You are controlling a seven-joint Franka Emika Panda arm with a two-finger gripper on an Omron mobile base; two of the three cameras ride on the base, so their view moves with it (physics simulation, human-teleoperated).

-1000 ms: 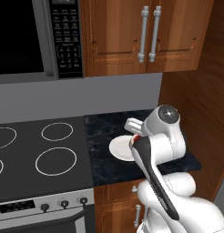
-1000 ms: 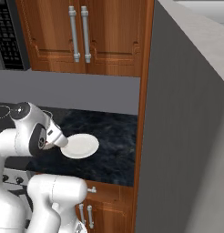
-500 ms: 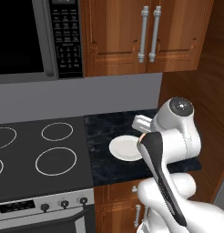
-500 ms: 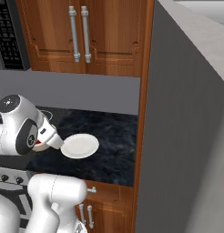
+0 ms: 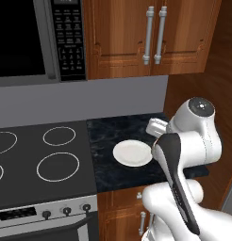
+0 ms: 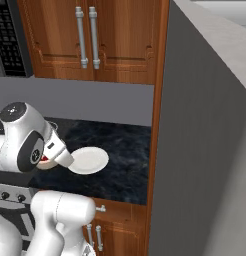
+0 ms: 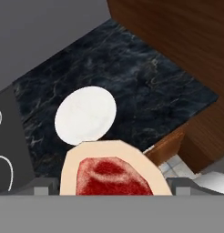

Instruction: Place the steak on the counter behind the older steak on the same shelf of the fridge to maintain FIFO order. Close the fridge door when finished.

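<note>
One steak point(image 7: 113, 175) gripped above the counter point(image 7: 145, 86)

The steak point(image 7: 114, 176) was deep red at its centre, mottled with paler pink, and ringed by a tan-beige fat rim. The plate point(image 5: 132, 153) was plain white. The surface point(image 7: 132, 77) was black with faint grey marbling running through it. The stovetop point(image 5: 42, 160) was dark grey with thin white burner rings. The upper cabinets point(image 6: 115, 40) were warm reddish-brown wood with silver handles. The wall point(image 5: 80, 101) behind was flat grey. The fridge point(image 6: 205, 150) side was matte grey. The microwave point(image 5: 37, 37) was black with a silver frame.
</note>
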